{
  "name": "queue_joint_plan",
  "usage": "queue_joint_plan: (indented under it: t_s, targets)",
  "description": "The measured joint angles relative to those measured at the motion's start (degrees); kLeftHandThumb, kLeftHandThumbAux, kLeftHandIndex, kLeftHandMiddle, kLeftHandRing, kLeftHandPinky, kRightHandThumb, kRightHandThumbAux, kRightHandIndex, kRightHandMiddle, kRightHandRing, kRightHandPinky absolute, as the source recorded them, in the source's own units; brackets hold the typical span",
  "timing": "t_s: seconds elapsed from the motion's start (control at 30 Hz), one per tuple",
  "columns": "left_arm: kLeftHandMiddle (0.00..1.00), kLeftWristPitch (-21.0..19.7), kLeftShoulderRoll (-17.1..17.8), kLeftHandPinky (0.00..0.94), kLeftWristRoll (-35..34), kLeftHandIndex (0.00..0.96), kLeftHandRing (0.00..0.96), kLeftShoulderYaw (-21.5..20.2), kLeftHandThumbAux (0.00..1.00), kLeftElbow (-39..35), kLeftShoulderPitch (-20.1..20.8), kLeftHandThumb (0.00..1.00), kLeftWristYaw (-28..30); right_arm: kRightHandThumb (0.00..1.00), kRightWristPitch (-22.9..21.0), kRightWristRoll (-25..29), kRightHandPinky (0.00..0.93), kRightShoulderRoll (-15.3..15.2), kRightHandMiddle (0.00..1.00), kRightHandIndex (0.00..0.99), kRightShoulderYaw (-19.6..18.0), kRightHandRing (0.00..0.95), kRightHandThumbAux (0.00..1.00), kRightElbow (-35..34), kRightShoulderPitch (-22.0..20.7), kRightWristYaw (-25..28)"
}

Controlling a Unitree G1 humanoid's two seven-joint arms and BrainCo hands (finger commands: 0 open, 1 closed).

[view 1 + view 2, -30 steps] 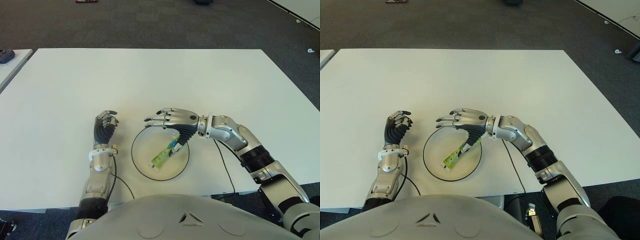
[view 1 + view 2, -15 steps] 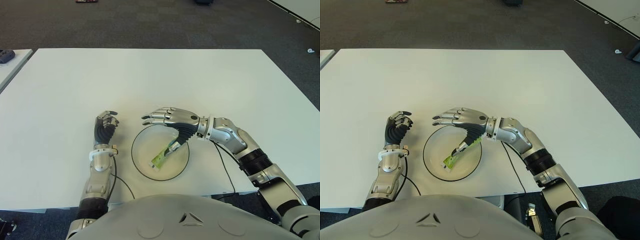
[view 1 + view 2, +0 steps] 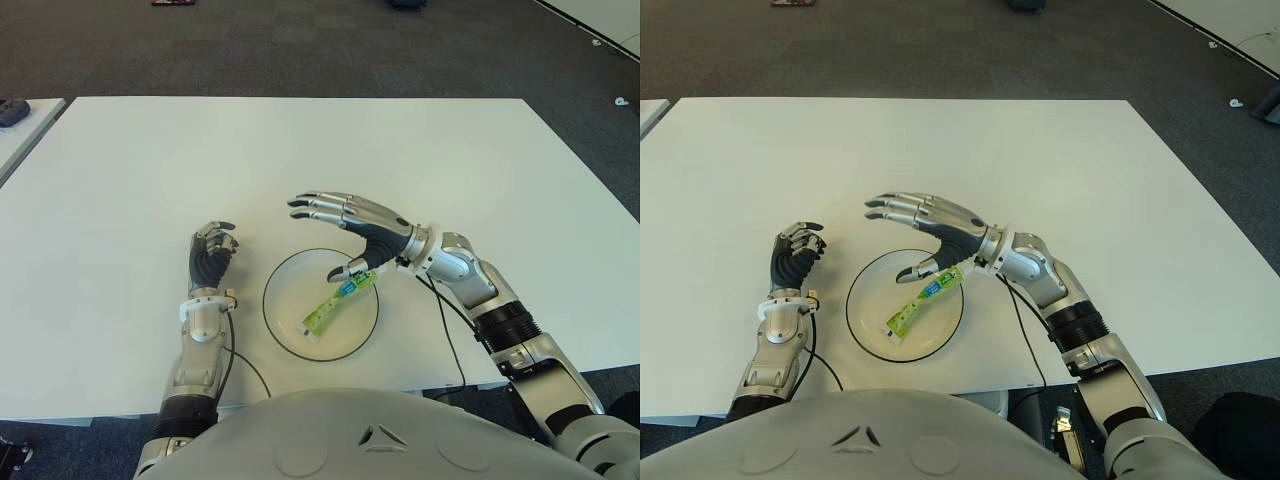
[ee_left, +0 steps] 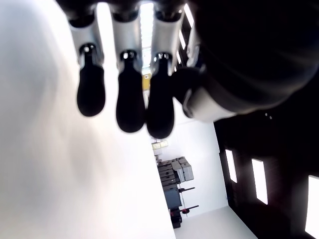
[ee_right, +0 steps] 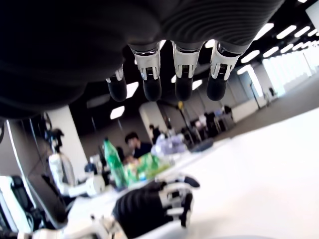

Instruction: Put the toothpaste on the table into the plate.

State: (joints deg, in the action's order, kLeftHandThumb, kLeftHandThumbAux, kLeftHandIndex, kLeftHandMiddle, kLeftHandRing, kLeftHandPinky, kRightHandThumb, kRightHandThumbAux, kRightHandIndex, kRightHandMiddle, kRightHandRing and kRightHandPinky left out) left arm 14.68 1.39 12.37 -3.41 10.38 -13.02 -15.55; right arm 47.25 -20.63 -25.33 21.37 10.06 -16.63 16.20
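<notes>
**Right hand spread above the plate, toothpaste lying inside**

Right hand point(image 3: 365, 232) is up over the far right part of the plate point(image 3: 283, 272), palm tilted down, four fingers point(image 3: 320, 208) fanned wide and straight, thumb point(image 3: 345, 270) hanging down on its own. It grips nothing; the right wrist view shows the fingertips point(image 5: 183, 92) extended with only open air under them.

Just below the thumb tip lies the toothpaste point(image 3: 333, 304), a small green tube with a blue patch near one end. It sits inside the plate, running diagonally from under the thumb toward the robot's body and to the left. Whether the thumb tip actually touches the tube's upper end cannot be told; they are very close.

The plate itself is a round, dark-rimmed dish on the white counter point(image 3: 300, 150), directly beneath the hand and near the counter's front edge. A black cable point(image 3: 447, 335) trails from the right forearm across the counter.

Over on the other side of the plate, the left hand point(image 3: 212, 252) shows beside the dish's left rim, fingers point(image 4: 129, 105) curled in toward the palm and holding nothing. A second cable point(image 3: 232, 350) loops beside that forearm.
</notes>
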Motion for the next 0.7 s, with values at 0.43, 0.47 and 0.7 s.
queue_joint_plan:
  t_s: [0.43,0.47,0.7]
  targets:
    - [0.685,0.1,0.0,0.661,-0.3,0.436,0.683,0.0,0.715,-0.1,0.3,0.709,0.0,0.005,2.0,6.4,0.015,7.4,0.039,0.031,-5.9,0.014,0.462,5.1,0.9,-6.4]
    - [0.688,0.1,0.0,0.663,-0.4,0.436,0.685,0.0,0.714,0.0,0.3,0.708,0.0,0.003,1.4,7.0,0.038,8.3,0.07,0.068,-6.8,0.036,0.508,4.9,1.5,-7.3]
    - [0.702,0.3,0.1,0.658,-0.5,0.437,0.693,-0.2,0.714,0.5,0.4,0.709,0.0,0.005,-3.2,6.2,0.212,14.3,0.19,0.199,-11.7,0.159,0.719,2.7,6.5,-15.9]
